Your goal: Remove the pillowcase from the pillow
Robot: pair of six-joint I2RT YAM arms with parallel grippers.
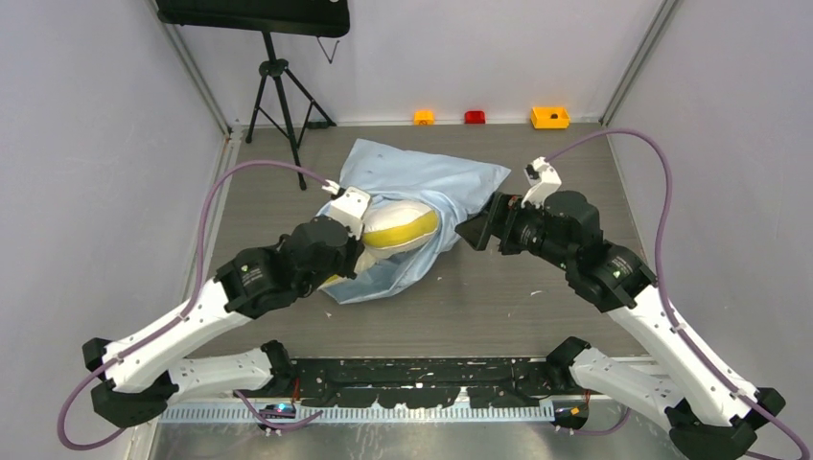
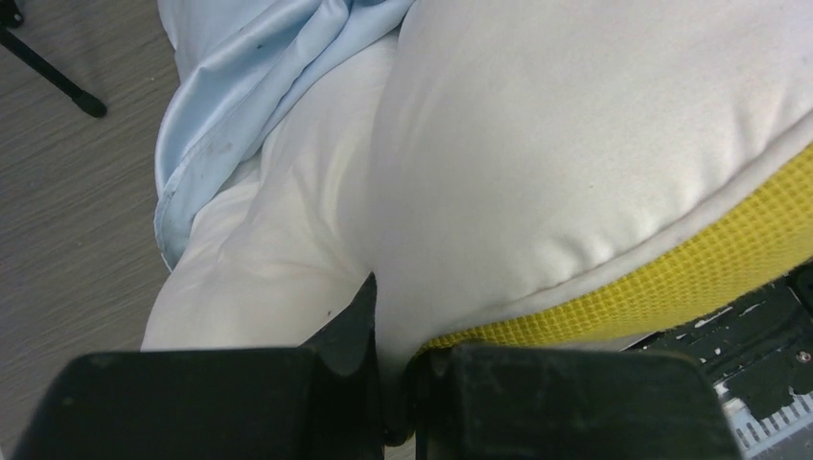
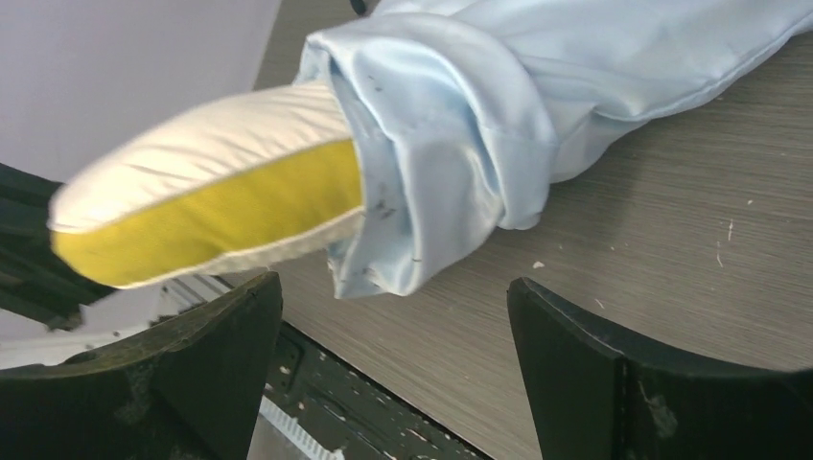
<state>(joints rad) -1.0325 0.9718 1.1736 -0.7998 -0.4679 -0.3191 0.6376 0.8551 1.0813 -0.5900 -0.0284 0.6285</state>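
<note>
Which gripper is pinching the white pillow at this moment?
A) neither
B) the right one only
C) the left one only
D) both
C: the left wrist view shows the left gripper shut on a fold of the pillow. In the right wrist view, the right gripper stands wide open with nothing held.

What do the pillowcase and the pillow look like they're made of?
The pillowcase: thin smooth fabric, perhaps satin or polyester; it has a soft sheen and fine wrinkles. The pillow: matte white cloth over soft filling, judging by its puffy bulges. Its yellow side band: a textured mesh-like weave, with a visible grid.
</note>
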